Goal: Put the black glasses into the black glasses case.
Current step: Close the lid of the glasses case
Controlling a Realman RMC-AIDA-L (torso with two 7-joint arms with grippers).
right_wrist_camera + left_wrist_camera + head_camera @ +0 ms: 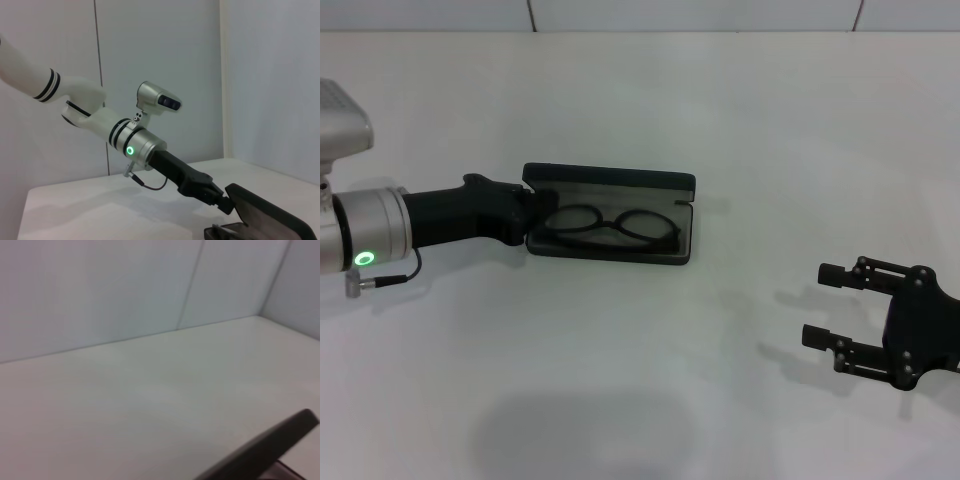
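The black glasses case (610,177) lies open in the middle of the white table, with its lid standing up at the back. The black glasses (615,226) lie inside it on the grey lining, lenses side by side. My left gripper (538,205) is at the case's left end, shut and touching the end of the lid. The right wrist view shows the left gripper (225,202) touching the lid of the case (270,215). The left wrist view shows only a black edge of the lid (270,445). My right gripper (818,304) is open and empty, low over the table to the case's right.
The white table (650,380) stretches around the case. A pale wall (720,12) runs along the table's back edge. A thin black cable (395,278) hangs at the left wrist.
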